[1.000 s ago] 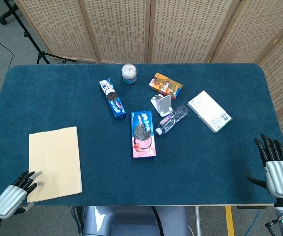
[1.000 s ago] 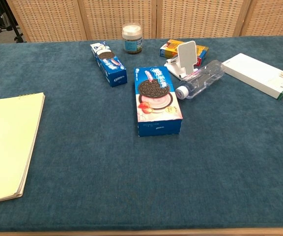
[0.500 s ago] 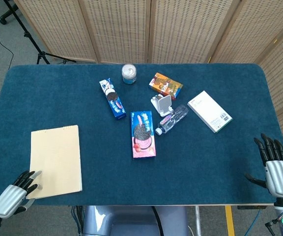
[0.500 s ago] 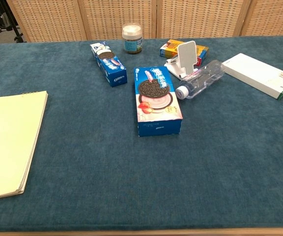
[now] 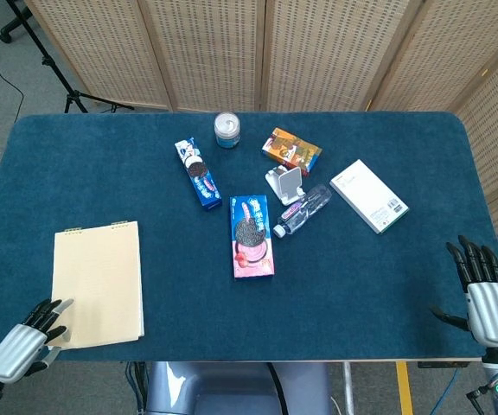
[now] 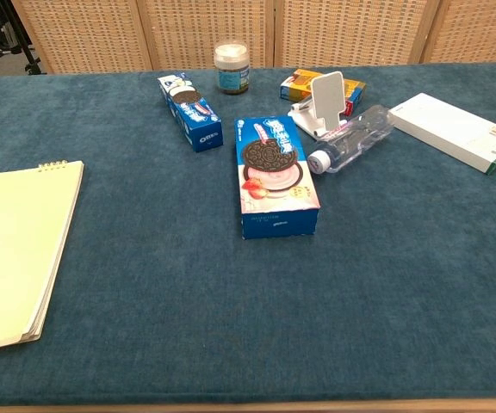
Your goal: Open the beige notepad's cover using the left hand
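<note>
Tabletop [image 5: 85,173]: covered in dark blue cloth, it carries all the things.
Notepad [image 5: 98,285]: beige, it lies flat near the front left corner of the tabletop, its cover closed, small rings at its far edge.
White box [image 5: 368,195]: flat, on the right side, its near left corner close to the bottle's base.
Pink cookie box [image 5: 252,235]: lies in the middle, just beside the bottle.
Blue cookie box [image 5: 199,174]: narrow, lies behind the pink one, to its left.
Bottle [image 5: 303,210]: clear plastic, lies on its side, its cap toward the pink cookie box.
Orange box [image 5: 291,150]: small, behind the stand.
Stand [image 5: 284,184]: white, upright, between the orange box and the bottle.
Jar [image 5: 227,130]: white lid, at the far side.
Left hand [image 5: 26,342]: at the front left corner, holds nothing, fingertips [image 5: 56,307] on the near corner of the notepad.
Right hand [image 5: 487,294]: at the front right edge, fingers spread, holds nothing.
</note>
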### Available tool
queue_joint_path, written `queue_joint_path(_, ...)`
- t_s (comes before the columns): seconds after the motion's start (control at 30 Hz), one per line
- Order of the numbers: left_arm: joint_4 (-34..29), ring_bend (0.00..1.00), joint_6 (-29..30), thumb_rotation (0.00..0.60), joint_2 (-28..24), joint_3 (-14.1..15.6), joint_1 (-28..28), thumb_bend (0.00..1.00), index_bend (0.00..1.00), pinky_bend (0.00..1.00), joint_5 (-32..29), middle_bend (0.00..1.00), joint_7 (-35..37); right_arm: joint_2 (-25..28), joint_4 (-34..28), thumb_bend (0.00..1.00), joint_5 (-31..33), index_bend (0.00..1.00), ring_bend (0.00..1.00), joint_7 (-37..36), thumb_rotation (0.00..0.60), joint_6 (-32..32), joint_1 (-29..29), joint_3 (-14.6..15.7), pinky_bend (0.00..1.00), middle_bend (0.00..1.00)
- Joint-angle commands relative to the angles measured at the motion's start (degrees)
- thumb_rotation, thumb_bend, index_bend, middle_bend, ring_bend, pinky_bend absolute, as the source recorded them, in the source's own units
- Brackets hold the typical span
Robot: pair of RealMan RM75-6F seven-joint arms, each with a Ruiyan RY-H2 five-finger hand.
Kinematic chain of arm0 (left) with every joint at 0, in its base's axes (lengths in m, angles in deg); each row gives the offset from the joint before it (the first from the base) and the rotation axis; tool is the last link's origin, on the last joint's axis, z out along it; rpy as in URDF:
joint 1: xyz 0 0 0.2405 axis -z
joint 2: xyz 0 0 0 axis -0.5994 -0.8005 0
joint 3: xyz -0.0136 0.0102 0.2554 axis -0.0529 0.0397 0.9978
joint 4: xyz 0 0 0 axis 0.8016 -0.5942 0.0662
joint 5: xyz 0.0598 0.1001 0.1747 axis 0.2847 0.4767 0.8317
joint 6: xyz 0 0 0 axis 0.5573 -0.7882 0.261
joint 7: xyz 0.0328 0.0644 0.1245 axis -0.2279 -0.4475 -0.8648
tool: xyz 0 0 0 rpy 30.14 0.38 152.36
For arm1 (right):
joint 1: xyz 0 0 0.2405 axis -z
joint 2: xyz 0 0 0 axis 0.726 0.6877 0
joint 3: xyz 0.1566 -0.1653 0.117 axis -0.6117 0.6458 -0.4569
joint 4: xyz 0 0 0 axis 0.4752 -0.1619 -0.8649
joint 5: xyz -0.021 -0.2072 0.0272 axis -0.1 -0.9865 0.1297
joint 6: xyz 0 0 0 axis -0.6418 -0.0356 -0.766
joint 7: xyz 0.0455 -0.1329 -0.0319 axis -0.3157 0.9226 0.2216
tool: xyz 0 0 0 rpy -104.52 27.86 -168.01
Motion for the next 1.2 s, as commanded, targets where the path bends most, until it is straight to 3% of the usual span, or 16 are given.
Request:
queue_joint_path(0.03, 0.38, 0.00, 0.07, 0.600, 0.21, -0.08, -0.05, 0.60, 0.71, 0.00, -0.14, 0.00, 0.30, 0.07, -0.03, 0.00, 0.06, 0.00, 0.00, -0.08, 0.600, -0.11, -0.03, 0.01, 0.00, 0.00)
queue_joint_path(0.2, 0.80, 0.00, 0.33, 0.600, 0.37, -0.07, -0.03, 0.67, 0.74, 0.00, -0.15, 0.00, 0.69, 0.04, -0.06, 0.00, 0.04, 0.00, 0.00, -0.14, 0.600, -0.11, -0.03, 0.02, 0.00, 0.00)
queue_joint_path(0.37, -0.12, 0.00, 0.92, 0.600, -0.26, 0.57, 0.27, 0.68, 0.76, 0.00, 0.56, 0.00, 2.22, 0.09, -0.02, 0.00, 0.23, 0.00, 0.00, -0.41, 0.600, -0.25, -0.06, -0.04, 0.00, 0.00)
queue_joint_path(1.2, -17.58, 0.00, 7.78, 0.600, -11.99, 8.75, 1.87, 0.68, 0.78, 0.00, 10.61, 0.00, 4.42, 0.21, -0.18, 0.00, 0.57, 0.00, 0.00, -0.61, 0.600, -0.28, 0.03, -0.15, 0.00, 0.00)
